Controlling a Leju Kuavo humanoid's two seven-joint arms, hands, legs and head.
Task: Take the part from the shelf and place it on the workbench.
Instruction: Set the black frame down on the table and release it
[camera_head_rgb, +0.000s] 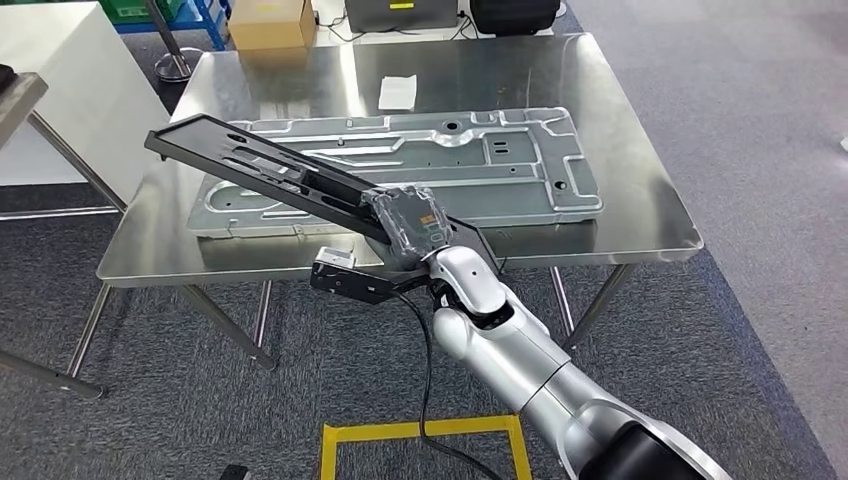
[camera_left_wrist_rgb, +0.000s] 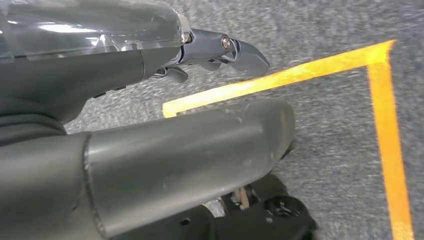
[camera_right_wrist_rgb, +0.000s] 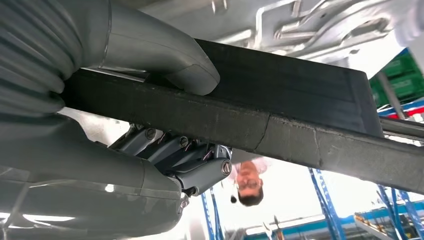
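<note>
My right hand (camera_head_rgb: 408, 225) grips a long black flat part (camera_head_rgb: 260, 165) near its closer end. The part slants across the left half of a silver sheet-metal panel (camera_head_rgb: 480, 160) lying on the steel workbench (camera_head_rgb: 640, 200). Its far end points to the bench's back left, and its near end hangs past the front edge. Whether it touches the panel I cannot tell. In the right wrist view the thumb (camera_right_wrist_rgb: 165, 55) presses on the black part (camera_right_wrist_rgb: 280, 110), with the other fingers under it. My left hand (camera_left_wrist_rgb: 150, 125) hangs over the grey floor, holding nothing, fingers apart.
A white paper (camera_head_rgb: 397, 91) lies at the back of the bench. A cardboard box (camera_head_rgb: 270, 22) stands behind it and a white table (camera_head_rgb: 60, 80) to the left. Yellow tape (camera_head_rgb: 420, 432) marks the floor before the bench. A person (camera_right_wrist_rgb: 248, 182) shows beyond in the right wrist view.
</note>
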